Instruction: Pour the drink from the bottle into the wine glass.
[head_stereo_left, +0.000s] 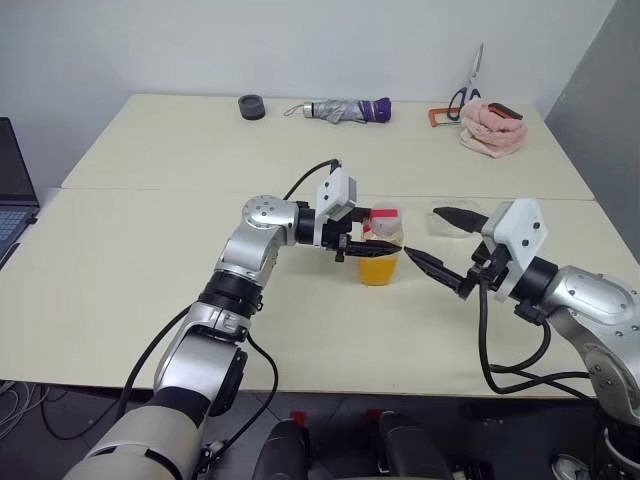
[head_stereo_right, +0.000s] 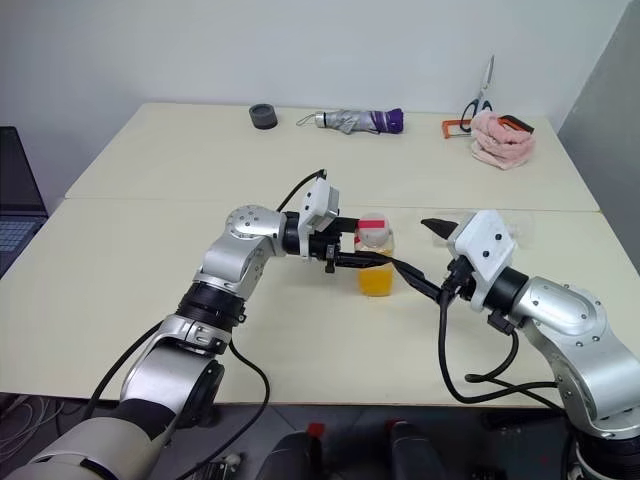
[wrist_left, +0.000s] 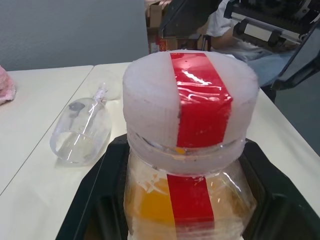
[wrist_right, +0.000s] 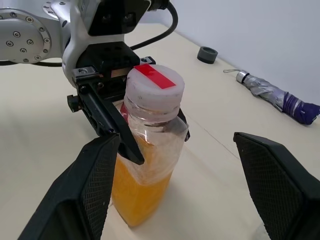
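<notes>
The left gripper (head_stereo_left: 372, 243) is clamped around the neck of the one bottle (head_stereo_left: 381, 258), which is held upright above the middle of the tabletop (head_stereo_left: 130, 260), capped and partly filled with orange drink (wrist_right: 135, 192). Just beside it, the right gripper (head_stereo_left: 441, 240) stands wide open, empty. One wine glass (wrist_left: 82, 131) lies on its side toward the tabletop's right edge.

Bright even indoor light, soft shadows; glare on bottle (wrist_left: 190, 150) cap tape; right-wrist foreground fingers (wrist_right: 95, 185) blurred.
</notes>
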